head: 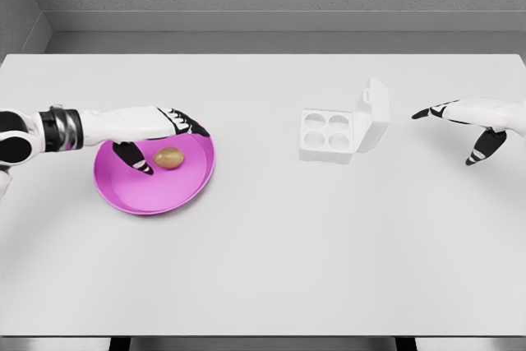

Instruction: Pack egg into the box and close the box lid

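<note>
Right under the left robot hand [160, 133] sits the egg [168, 157], resting on a pink plate [152, 195] on the white surface [263, 269]. Fingers are spread over it, thumb dropped down just beside the egg, but nothing's actually gripped yet, so I'd call this the reach-to-grasp step. Next move looks like closing thumb and fingers gently around the egg without rolling it off, then carrying it over to the box [329, 133], which sits well off to that hand's right, with its lid [374, 113] standing open. The right robot hand [472, 121] hovers just past the box on the far side, fingers loose, holding nothing. Count: one egg, one plate, one box with four empty cups, two hands.
</note>
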Action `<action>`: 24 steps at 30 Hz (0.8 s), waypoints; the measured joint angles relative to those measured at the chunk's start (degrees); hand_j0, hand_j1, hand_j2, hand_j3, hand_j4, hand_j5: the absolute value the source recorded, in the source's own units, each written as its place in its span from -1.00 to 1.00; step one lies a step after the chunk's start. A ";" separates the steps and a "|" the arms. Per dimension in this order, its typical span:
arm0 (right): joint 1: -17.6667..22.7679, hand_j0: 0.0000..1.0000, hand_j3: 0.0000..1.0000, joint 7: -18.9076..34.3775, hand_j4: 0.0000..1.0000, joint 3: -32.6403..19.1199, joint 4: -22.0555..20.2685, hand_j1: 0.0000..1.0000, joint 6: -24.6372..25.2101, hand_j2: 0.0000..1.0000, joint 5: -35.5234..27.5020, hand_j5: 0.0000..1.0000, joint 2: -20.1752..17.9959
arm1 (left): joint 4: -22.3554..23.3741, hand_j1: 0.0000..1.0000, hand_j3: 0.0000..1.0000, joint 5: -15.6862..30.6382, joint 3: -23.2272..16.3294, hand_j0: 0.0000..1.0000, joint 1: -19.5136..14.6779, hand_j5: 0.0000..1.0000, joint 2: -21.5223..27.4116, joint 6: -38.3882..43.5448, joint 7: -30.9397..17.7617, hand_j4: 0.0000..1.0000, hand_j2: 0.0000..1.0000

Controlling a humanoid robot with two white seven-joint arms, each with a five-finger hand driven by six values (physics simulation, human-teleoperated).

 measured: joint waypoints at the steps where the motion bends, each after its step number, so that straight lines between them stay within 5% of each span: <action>1: 0.00 1.00 1.00 0.00 1.00 0.02 0.00 1.00 0.01 1.00 0.00 1.00 0.00 | 0.13 1.00 1.00 -0.06 -0.36 1.00 -0.18 1.00 -0.08 0.00 0.00 1.00 1.00; 12: -0.09 1.00 1.00 0.00 1.00 0.15 -1.14 1.00 0.12 1.00 -0.01 1.00 -0.23 | 1.04 1.00 1.00 0.16 -1.46 1.00 -0.18 1.00 -0.11 -0.01 0.00 1.00 1.00; 17: -0.09 1.00 1.00 0.00 1.00 0.16 -1.26 1.00 0.13 1.00 0.00 1.00 -0.32 | 1.16 0.50 0.50 0.33 -1.52 0.50 -0.09 0.50 -0.08 0.00 0.00 0.50 0.50; 24: -0.09 1.00 1.00 0.00 1.00 0.36 -1.34 1.00 0.13 1.00 0.00 1.00 -0.34 | 1.24 0.45 0.45 0.28 -1.57 0.45 0.09 0.45 0.19 -0.01 0.00 0.45 0.45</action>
